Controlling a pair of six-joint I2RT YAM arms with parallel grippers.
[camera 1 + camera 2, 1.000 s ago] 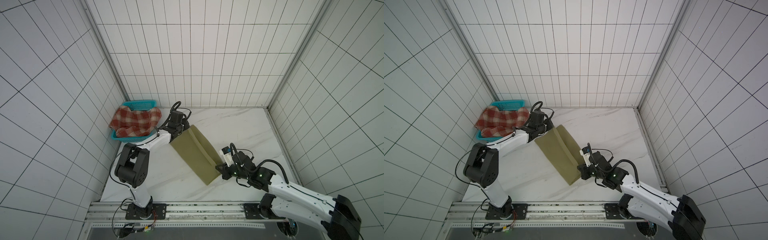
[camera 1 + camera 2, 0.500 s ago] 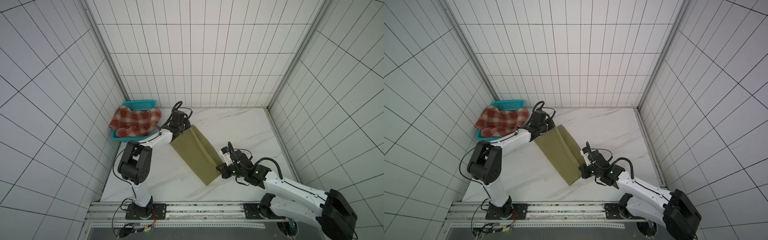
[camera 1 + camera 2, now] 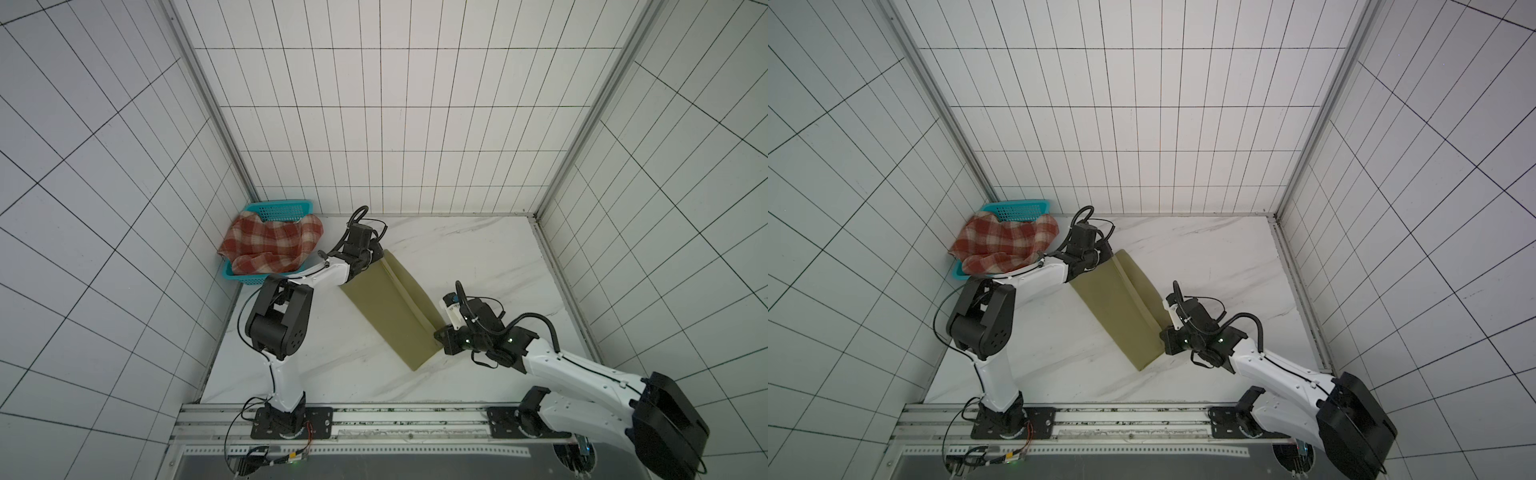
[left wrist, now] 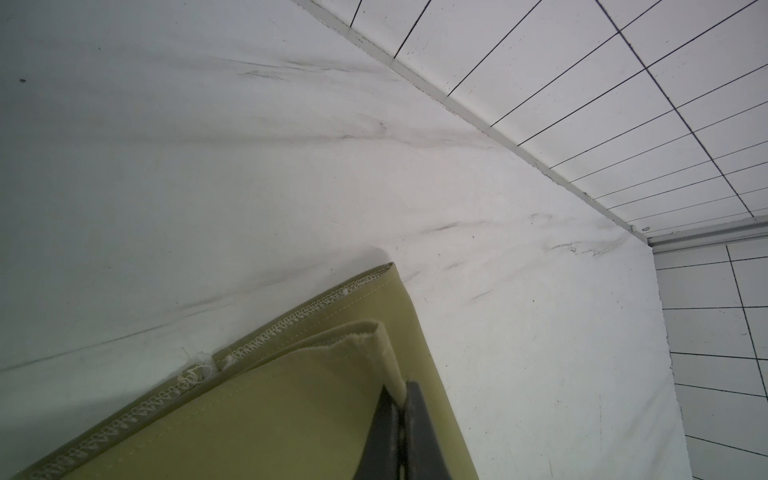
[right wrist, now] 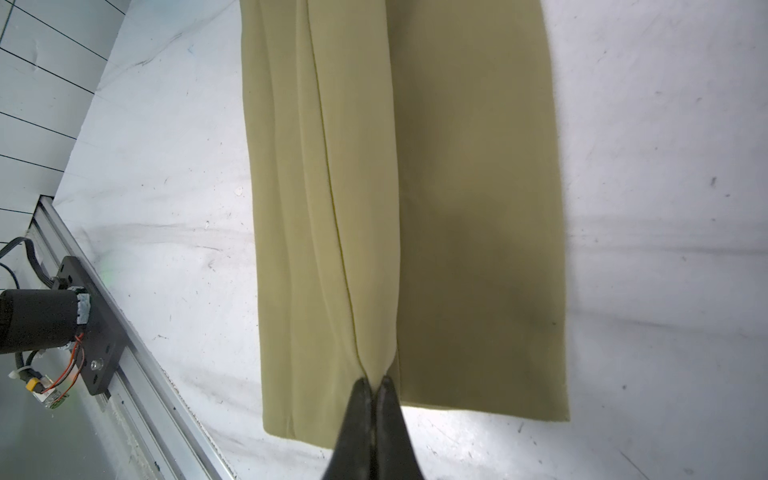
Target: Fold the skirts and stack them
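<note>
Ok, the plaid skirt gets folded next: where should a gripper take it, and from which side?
Probably the bulging lobe of the plaid skirt that hangs over the table-side rim of the teal basket, approached from above on the table side; walls close off two other sides.

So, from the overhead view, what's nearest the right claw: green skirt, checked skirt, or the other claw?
1. The olive skirt: pinched in the right gripper itself.
2. The left gripper: holding the skirt's far end.
3. The plaid skirt: draped over the basket, far left corner.
</note>
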